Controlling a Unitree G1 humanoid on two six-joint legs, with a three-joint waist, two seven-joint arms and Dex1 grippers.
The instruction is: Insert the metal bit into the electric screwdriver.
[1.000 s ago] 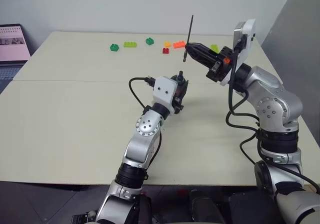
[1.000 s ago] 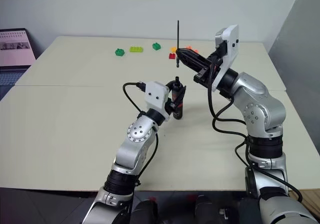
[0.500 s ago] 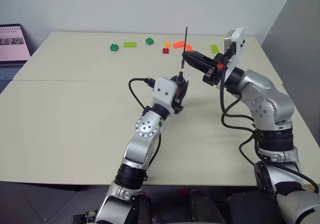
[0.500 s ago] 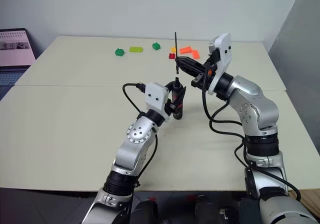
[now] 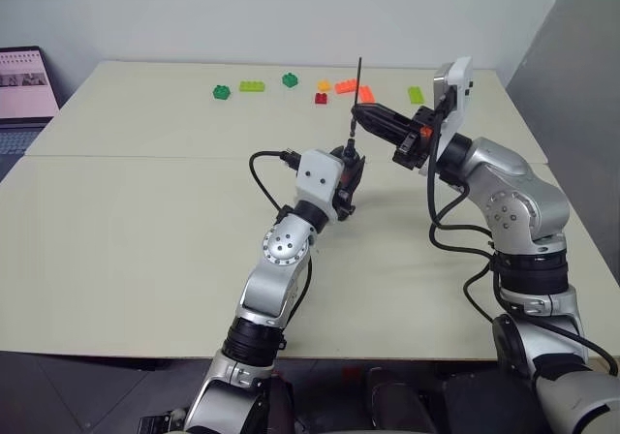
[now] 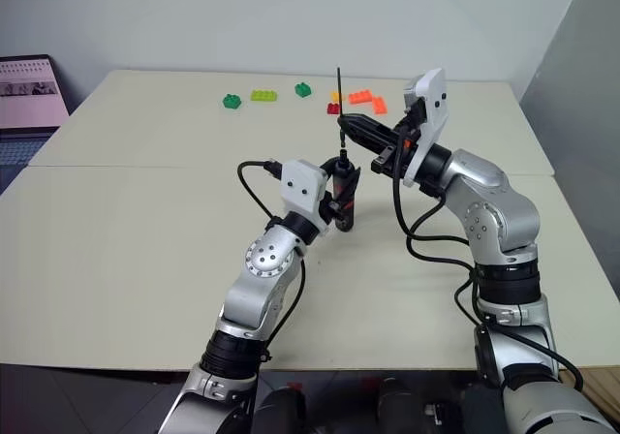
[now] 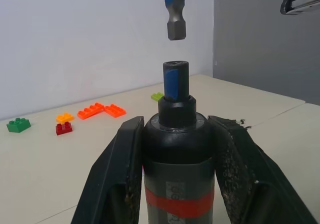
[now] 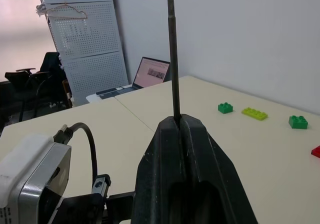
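Thin steel-grey metal bit [image 5: 357,93], upright, pinched in right gripper [image 5: 358,111], hangs just at 12 o'clock of matte black, red-banded electric screwdriver [image 7: 176,154], clamped by left gripper [image 5: 347,177]. Bit's lower vs 1s ago.

Pale beige tabletop [image 5: 145,221] with one seam running left to right. Plain light wall [image 5: 242,13] behind; grey panel [image 5: 581,76] at far right. Open laptop [image 5: 24,90] at far left. White perforated boards [image 8: 85,39] stand beyond it.
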